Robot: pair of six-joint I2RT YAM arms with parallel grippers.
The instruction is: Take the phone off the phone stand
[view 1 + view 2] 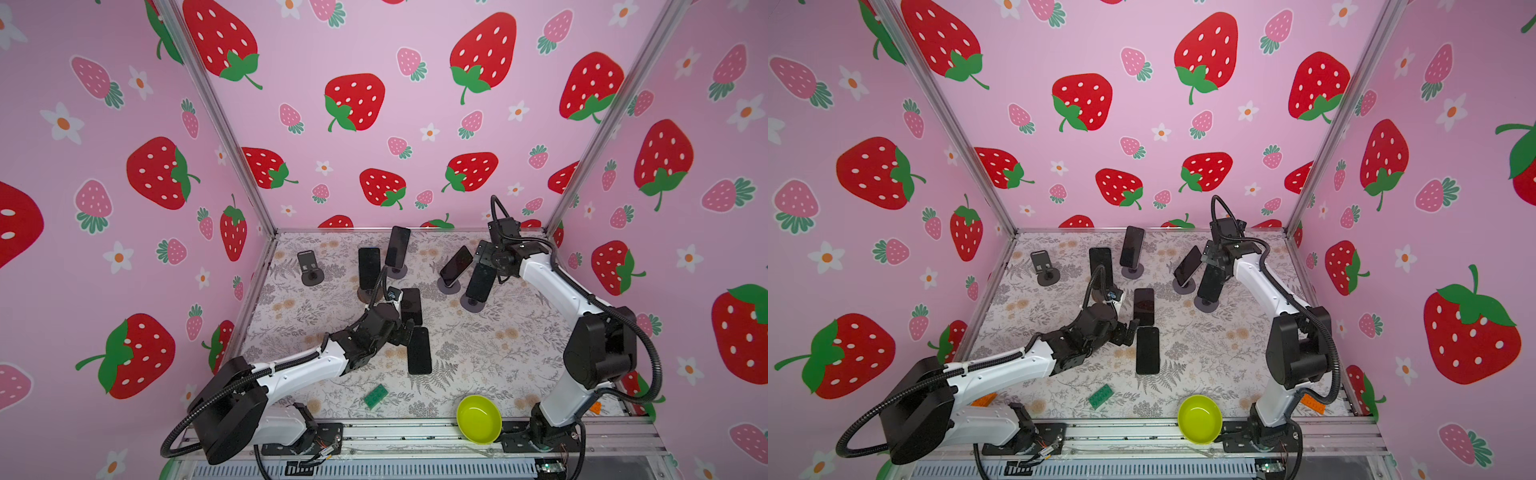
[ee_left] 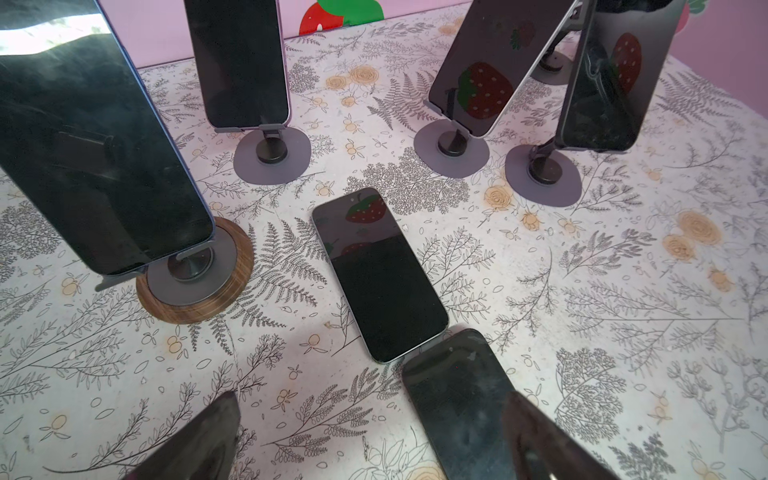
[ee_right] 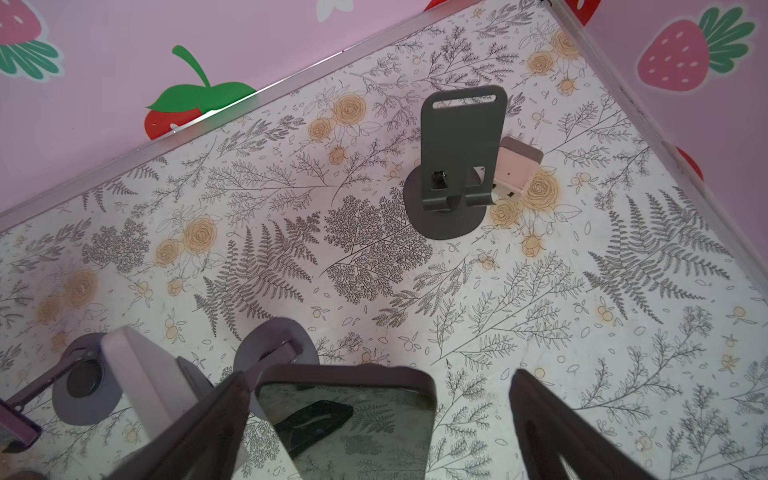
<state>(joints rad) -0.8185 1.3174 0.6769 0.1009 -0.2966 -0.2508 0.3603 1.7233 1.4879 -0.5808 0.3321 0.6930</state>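
Note:
Several dark phones lean on round-based stands at the back of the table. My right gripper (image 1: 484, 259) is open around the top edge of the rightmost phone (image 1: 481, 284), which still rests on its grey phone stand (image 1: 471, 304). In the right wrist view that phone (image 3: 345, 424) sits between the spread fingers (image 3: 208, 428), close to one and apart from the other. My left gripper (image 1: 405, 330) is open low over the table, beside a phone lying flat (image 2: 457, 407). A second flat phone (image 2: 380, 274) lies just beyond it.
Other phones stand on a wood-ringed stand (image 1: 365, 296) and on grey stands (image 1: 397, 272), (image 1: 449, 286). An empty stand (image 1: 309, 268) is at the back right with a white plug (image 3: 517, 166) by it. A green brick (image 1: 376, 397) and a lime bowl (image 1: 478, 419) are near the front edge.

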